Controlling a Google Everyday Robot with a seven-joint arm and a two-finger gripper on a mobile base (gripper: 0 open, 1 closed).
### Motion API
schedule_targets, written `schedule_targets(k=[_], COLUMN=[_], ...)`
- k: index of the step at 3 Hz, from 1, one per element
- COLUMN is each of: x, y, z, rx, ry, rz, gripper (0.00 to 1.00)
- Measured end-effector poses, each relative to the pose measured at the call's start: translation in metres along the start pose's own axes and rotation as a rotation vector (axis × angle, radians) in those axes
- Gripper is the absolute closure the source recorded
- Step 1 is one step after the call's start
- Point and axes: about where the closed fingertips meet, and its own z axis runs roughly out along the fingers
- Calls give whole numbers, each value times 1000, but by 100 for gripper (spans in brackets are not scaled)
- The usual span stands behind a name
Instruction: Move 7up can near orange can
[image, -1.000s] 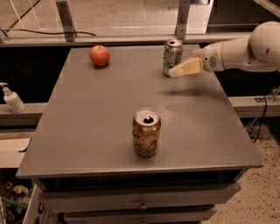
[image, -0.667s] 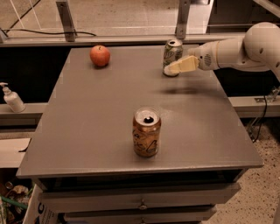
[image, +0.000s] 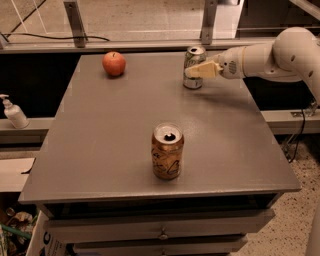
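Right at its cream-coloured tip, the gripper lies across the front of the pale silver 7up can, which stands upright near the table's far edge. Whether it is clamped or loose, I cannot tell. The copper-orange can stands upright, well apart, toward the near edge and slightly left, so the carry likely runs that way. Both are smooth metal cylinders on a matte grey tabletop.

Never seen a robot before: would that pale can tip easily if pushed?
Probably: the 7up can stands upright, tall and narrow, so a high shove might topple it. Toppled, its round side would likely roll. The gripper is at its side.
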Motion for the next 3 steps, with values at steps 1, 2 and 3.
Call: schedule_targets(k=[1,2,3], x=[5,6,-12], y=[-1,0,13], z=[-7,-20,-46], rx=[8,20,-6], ry=[-1,-5,-20], rz=[-1,-4,-44], gripper=[64,88,100])
